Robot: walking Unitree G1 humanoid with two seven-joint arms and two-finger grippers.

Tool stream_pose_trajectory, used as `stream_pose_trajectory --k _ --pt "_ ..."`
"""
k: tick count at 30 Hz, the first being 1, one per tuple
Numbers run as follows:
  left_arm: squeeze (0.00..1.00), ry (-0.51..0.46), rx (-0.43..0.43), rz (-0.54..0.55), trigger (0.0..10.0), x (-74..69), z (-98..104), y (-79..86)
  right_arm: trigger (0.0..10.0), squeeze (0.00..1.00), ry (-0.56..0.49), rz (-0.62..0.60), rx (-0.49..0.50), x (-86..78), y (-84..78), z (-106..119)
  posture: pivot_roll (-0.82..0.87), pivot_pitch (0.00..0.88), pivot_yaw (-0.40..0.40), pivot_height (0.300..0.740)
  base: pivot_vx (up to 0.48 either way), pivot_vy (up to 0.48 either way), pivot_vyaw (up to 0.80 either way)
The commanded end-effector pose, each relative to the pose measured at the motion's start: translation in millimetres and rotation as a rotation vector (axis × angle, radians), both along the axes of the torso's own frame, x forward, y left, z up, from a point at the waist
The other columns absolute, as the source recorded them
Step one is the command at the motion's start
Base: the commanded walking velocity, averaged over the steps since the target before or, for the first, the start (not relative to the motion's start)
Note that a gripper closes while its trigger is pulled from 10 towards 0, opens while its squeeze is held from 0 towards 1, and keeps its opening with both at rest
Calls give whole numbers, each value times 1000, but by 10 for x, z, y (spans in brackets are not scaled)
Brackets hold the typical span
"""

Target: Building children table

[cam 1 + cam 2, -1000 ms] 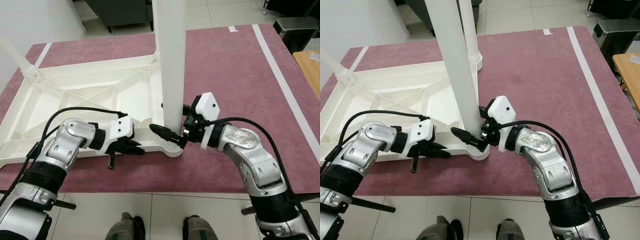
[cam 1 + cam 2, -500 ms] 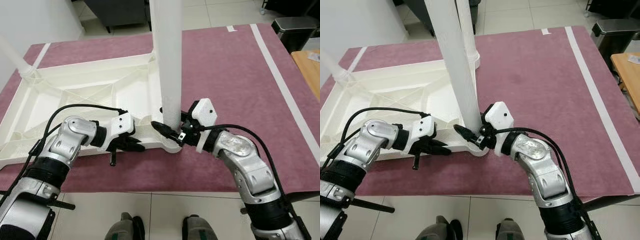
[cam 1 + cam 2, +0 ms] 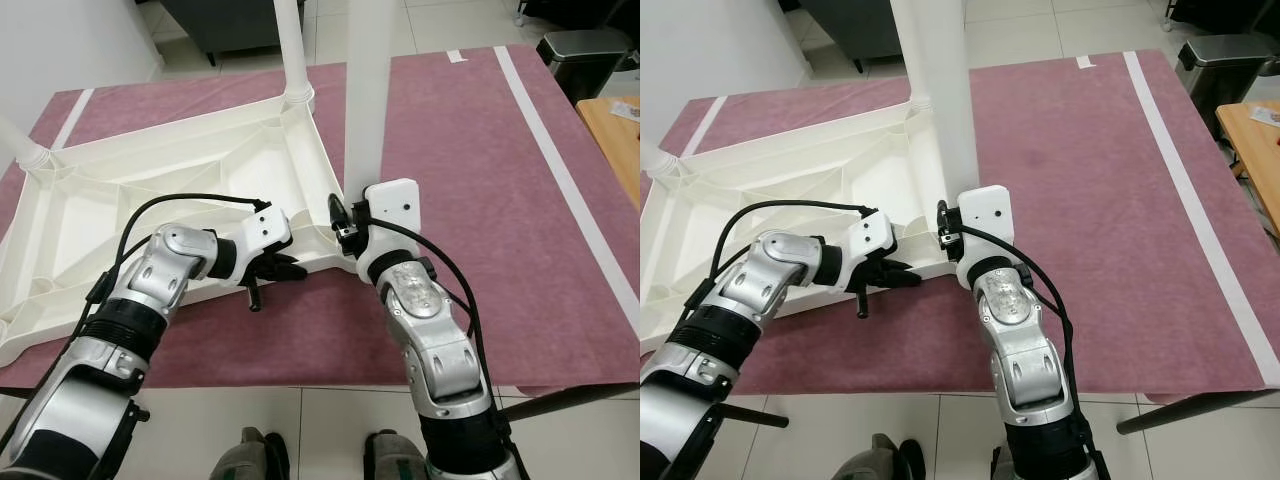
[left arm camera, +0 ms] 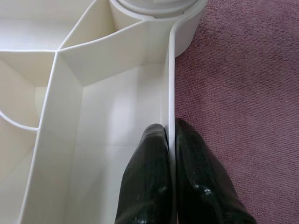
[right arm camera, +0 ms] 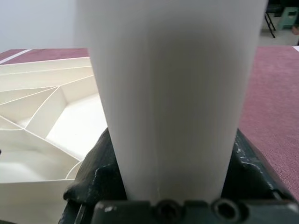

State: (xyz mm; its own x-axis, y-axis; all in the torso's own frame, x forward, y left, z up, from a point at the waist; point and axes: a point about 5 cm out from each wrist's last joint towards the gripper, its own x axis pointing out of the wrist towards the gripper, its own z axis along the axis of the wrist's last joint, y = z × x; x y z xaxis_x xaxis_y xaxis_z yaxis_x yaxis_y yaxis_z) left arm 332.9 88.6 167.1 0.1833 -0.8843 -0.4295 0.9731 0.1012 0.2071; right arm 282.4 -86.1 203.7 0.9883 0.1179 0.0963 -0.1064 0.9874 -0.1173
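An upside-down white plastic tabletop (image 3: 150, 190) lies on a maroon rug. At its near right corner a thick white leg (image 3: 365, 110) stands upright in its socket. My right gripper (image 3: 342, 215) is shut on this leg just above the socket. In the right wrist view its black fingers (image 5: 100, 163) press both sides of the leg (image 5: 170, 93). My left gripper (image 3: 285, 268) is shut on the tabletop's near rim, left of that corner. The left wrist view has one finger on each side of the thin rim wall (image 4: 171, 84).
Two more white legs stand in the far corners, one at the back (image 3: 290, 50) and one at the far left (image 3: 15, 145). A white stripe (image 3: 560, 170) crosses the rug. A dark bin (image 3: 578, 55) and a wooden table edge (image 3: 615, 125) stand to the right.
My right arm has swung from the leg's right side round to its near side, still gripping it. The tabletop has turned slightly, its near right corner farther away. The left gripper stays on the rim.
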Motion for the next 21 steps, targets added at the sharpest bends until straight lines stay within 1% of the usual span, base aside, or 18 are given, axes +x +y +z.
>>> stream_pose_trajectory --k 1,2,3,4,6,7,8,9,10,11,12,14,15,16,18,19,21 --pt "0 -57 -149 -99 0 -23 249 -104 2980 0 260 -161 3 22 -224 -486 -87 192 165 740 0 0 0" --pt "0 -57 -149 -99 0 -23 249 -104 2980 0 260 -161 3 22 -224 -486 -87 192 165 740 0 0 0" --pt "0 -57 -149 -99 0 -17 251 -108 9569 0 245 -161 -3 27 -219 -470 -87 192 165 740 0 0 0" --pt "0 -57 -148 -100 0 -15 252 -107 10000 1000 207 -130 5 41 -211 -415 -88 194 168 740 0 0 0" --pt "0 -57 -148 -100 0 -15 252 -107 10000 1000 207 -130 5 41 -211 -415 -88 194 168 740 0 0 0" --pt "0 -57 -145 -101 0 -14 250 -106 10000 1000 174 -97 15 52 -194 -357 -88 194 168 740 0 0 0" --pt "0 -57 -145 -101 0 -14 250 -106 10000 1000 174 -97 15 52 -194 -357 -88 194 168 740 0 0 0" --pt "0 -56 -136 -107 0 -18 246 -96 10000 902 109 -30 24 77 -179 -240 -87 198 171 740 0 0 0" --pt "0 -54 -120 -121 0 -34 230 -81 10000 0 46 41 44 92 -169 -107 -88 196 171 740 0 0 0" --pt "0 -54 -120 -121 0 -34 230 -81 10000 0 46 41 44 92 -169 -107 -88 196 171 740 0 0 0" --pt "0 -53 -98 -141 0 -60 213 -57 10000 0 -21 121 42 99 -181 36 -88 191 173 740 0 0 0" --pt "0 -51 -62 -176 0 -104 190 -3 10000 0 -100 238 12 92 -226 223 -87 188 173 740 0 0 0" --pt "0 -51 -62 -176 0 -104 190 -3 10000 0 -100 238 12 92 -226 223 -87 188 173 740 0 0 0" --pt "0 -50 -49 -189 0 -121 184 22 10000 0 -120 278 -7 87 -250 277 -87 188 173 740 0 0 0" --pt "0 -50 -49 -189 0 -121 184 22 10000 0 -120 278 -7 87 -250 277 -87 188 173 740 0 0 0" --pt "0 -49 -30 -204 0 -140 176 58 10000 0 -127 336 -30 78 -277 324 -85 185 173 740 0 0 0" --pt "0 -49 -30 -204 0 -140 176 58 10000 0 -127 336 -30 78 -277 324 -85 185 173 740 0 0 0"
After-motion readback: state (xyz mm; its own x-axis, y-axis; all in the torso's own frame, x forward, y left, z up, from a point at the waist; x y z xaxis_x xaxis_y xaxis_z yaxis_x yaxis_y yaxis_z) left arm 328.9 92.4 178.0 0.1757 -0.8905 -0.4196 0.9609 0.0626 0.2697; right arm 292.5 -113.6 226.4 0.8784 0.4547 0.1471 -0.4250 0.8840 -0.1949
